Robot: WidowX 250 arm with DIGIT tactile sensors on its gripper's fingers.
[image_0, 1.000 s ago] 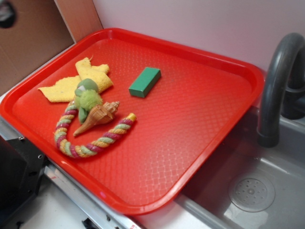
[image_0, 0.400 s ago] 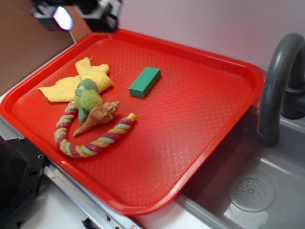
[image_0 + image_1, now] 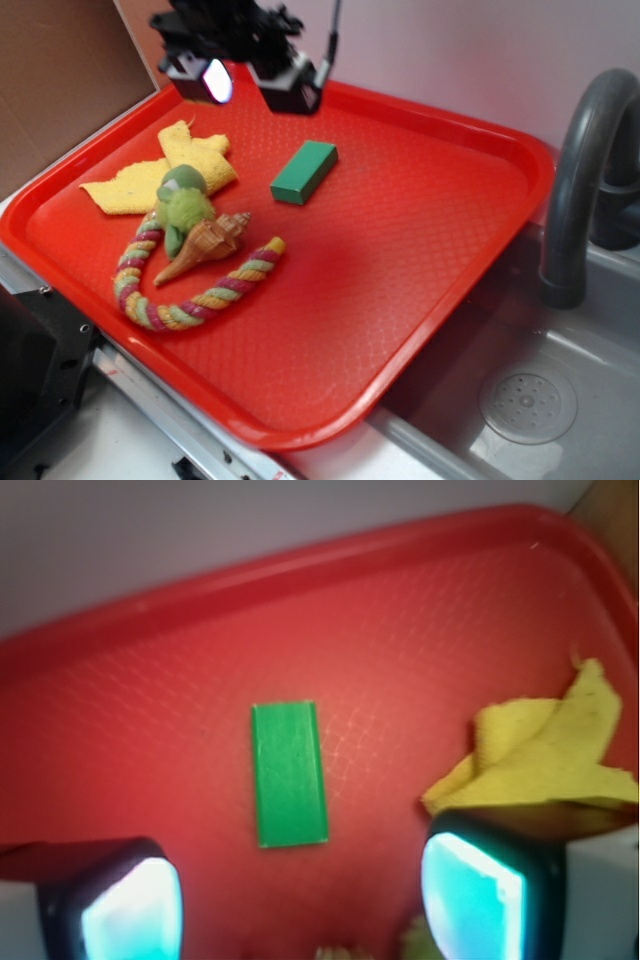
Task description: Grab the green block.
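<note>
a: green block first, as seen past the jaws: in the wrist view the gripper has its two fingertips glowing pale blue at the lower left and lower right of the frame, spread wide with nothing between them. the block lies flat just above that gap, its long side running up the frame, and it touches neither tip.

b: so the jaws are released and empty?

a: yes. in the exterior view the gripper hangs at the upper left of the frame, over the far rim of the red tray. the green block sits on the tray floor just below and right of it, clear of everything else.

b: and further out?

a: a yellow cloth lies crumpled at the left of the tray; in the wrist view it shows at the right edge, above the right fingertip. below the cloth sits a fuzzy light-green plush toy, touching a tan seashell, and a striped rope curls around both. a grey sink and a dark faucet fill the right of the frame.
</note>
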